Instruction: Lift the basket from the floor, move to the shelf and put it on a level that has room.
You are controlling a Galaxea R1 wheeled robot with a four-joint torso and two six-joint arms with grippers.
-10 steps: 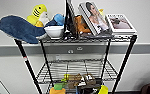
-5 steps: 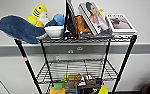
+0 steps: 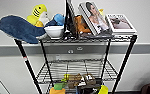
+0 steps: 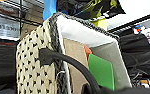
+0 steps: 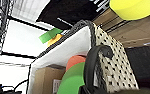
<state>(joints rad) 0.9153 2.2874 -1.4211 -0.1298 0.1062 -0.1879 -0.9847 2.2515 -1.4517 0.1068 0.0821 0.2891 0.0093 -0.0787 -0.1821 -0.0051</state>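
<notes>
The basket (image 4: 41, 72) sits close up to both wrist cameras, right against the shelf (image 3: 28, 65), with cardboard and green and orange pieces inside. The second level (image 3: 76, 68) is bare wire. Each hand grips the basket by a handle.

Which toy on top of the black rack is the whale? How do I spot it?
Look at the shelf against the wall, then its top tier. At the left end lies the whale, next to the white bowl. It is the big dark blue plush toy overhanging the edge, unlike the smaller yellow striped toy behind it.
</notes>
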